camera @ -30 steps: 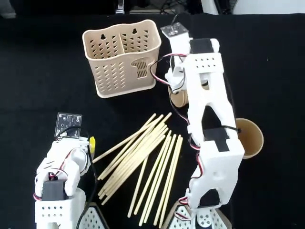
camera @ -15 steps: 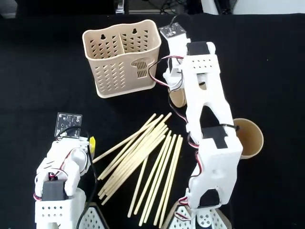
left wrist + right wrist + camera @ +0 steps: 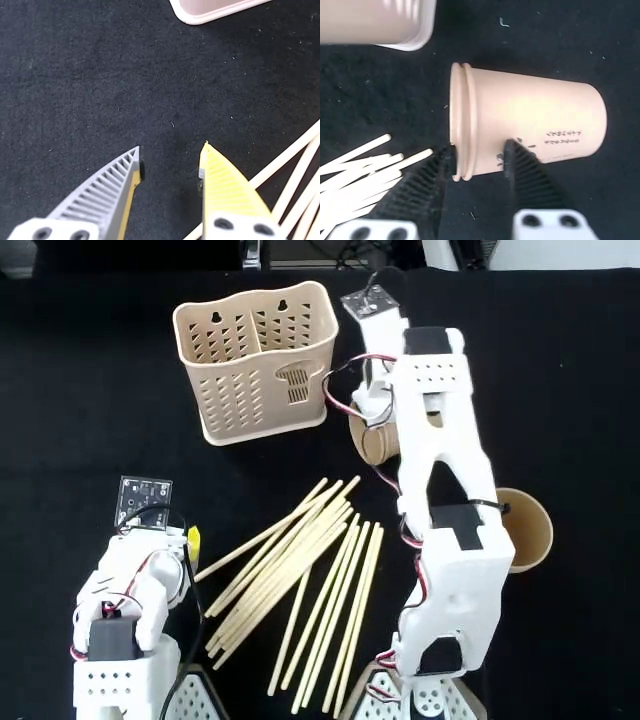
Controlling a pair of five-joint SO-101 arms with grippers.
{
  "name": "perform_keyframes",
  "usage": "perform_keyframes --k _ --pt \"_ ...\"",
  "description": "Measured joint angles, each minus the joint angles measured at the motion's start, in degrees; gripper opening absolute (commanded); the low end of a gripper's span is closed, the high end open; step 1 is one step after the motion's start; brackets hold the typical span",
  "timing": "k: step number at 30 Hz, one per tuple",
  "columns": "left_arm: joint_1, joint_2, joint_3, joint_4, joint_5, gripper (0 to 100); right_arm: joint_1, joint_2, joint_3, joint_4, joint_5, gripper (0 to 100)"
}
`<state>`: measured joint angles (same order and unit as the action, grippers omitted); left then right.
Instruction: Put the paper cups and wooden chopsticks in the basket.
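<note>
A tan paper cup (image 3: 530, 115) lies on its side with a double rolled rim. My right gripper (image 3: 477, 150) is closing on the cup's wall at the rim, one finger inside the mouth and one outside. From above, this cup (image 3: 375, 443) pokes out from under the right arm, just right of the beige slotted basket (image 3: 250, 400). A second paper cup (image 3: 528, 530) stands at the right, partly behind the arm. Several wooden chopsticks (image 3: 300, 580) are fanned over the middle of the black cloth. My left gripper (image 3: 171, 150) stands open above bare cloth, beside the chopstick ends (image 3: 290, 170).
The basket has two compartments and stands at the back, its base corner (image 3: 375, 25) close to the lying cup. The left arm (image 3: 125, 620) is folded at the front left. Black cloth covers the table (image 3: 80, 420).
The right arm has shifted slightly near the basket, and the cup at its gripper now shows more from under the arm. The left arm has not moved.
</note>
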<state>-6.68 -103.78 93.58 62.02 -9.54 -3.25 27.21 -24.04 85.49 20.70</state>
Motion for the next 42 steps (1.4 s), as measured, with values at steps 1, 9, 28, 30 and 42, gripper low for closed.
perform_keyframes --k 1,9,28,30,42 --pt "0.00 0.00 0.00 0.00 0.00 20 0.44 0.00 -0.09 0.09 0.00 2.0" --pt "0.00 0.00 0.00 0.00 0.00 20 1.32 -1.41 0.00 1.23 1.58 1.1" --pt "0.00 0.00 0.00 0.00 0.00 20 2.11 -23.21 7.12 8.62 1.76 4.4" --pt "0.00 0.00 0.00 0.00 0.00 20 2.11 -23.21 10.29 7.82 1.67 12.6" --pt "0.00 0.00 0.00 0.00 0.00 20 -16.00 -38.95 27.69 8.44 6.24 18.5"
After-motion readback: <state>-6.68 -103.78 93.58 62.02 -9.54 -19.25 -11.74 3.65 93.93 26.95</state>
